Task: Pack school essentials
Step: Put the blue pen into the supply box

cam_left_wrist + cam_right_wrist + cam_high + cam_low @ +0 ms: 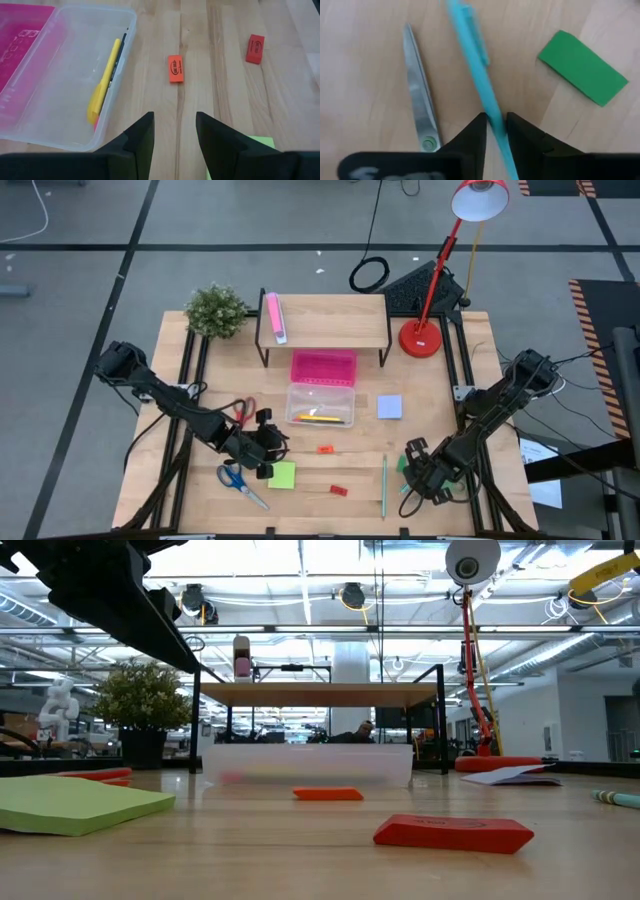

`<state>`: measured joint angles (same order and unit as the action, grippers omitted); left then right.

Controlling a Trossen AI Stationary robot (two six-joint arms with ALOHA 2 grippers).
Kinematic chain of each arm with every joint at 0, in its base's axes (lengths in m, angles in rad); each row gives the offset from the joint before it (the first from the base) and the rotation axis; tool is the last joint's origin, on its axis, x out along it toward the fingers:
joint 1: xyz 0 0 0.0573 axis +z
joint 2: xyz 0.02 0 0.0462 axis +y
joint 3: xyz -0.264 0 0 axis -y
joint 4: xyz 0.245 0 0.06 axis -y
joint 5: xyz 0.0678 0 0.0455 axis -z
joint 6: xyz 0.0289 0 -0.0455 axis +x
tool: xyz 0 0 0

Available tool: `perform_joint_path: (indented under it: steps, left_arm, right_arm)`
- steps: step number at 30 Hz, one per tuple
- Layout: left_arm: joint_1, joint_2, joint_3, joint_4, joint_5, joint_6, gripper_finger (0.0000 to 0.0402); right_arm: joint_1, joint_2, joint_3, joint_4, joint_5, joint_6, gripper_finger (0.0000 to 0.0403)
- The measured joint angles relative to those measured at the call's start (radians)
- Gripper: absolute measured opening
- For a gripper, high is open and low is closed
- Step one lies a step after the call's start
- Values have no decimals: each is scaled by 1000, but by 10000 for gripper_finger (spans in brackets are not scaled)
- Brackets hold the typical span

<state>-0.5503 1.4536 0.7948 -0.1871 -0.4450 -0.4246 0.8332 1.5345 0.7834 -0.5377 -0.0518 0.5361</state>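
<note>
1. From the high view, I have the left gripper (pixel 268 442) over the table's (pixel 430 480) front-left part, just beside the lime-green note pad (pixel 282 474), with the blue-handled scissors (pixel 240 483) near the front edge and the red-handled scissors (pixel 243 412) behind the arm. The right gripper (pixel 415 480) sits near the front-right corner, by the teal pen (pixel 384 485). The clear box (pixel 320 404) lies mid-table in front of the pink tray (pixel 323 367); the pale-blue note pad (pixel 390 407) is to its right.
2. From the low view, I see the red eraser (pixel 453 833) nearest the front edge, the orange eraser (pixel 327 794) farther back, and the lime pad at the left.
3. From the left wrist view, my left jaws stand released, nothing between them. Inside the clear box lie a yellow marker (pixel 103 82) and a black pen (pixel 119 56).
4. From the right wrist view, my right jaws are clenched on the teal pen, with a green eraser (pixel 583 67) and a scissor blade (pixel 420 110) lying on either side.
</note>
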Motion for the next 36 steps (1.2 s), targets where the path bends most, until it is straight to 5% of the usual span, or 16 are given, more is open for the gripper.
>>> perform_joint_path:
  steps: [7,18,27,36]
  left_arm:
    - [0,0,0,1,0,-2,147]
    - [0,0,0,5,0,0,147]
    - [-2,0,0,14,0,-6,147]
    - [-2,0,0,54,-5,-22,147]
  right_arm:
    - [-1,-2,-1,11,-5,-27,13]
    - [-52,-82,40,44,-37,4,18]
    - [-213,-148,100,34,-57,156,15]
    - [-381,-146,130,37,-81,57,14]
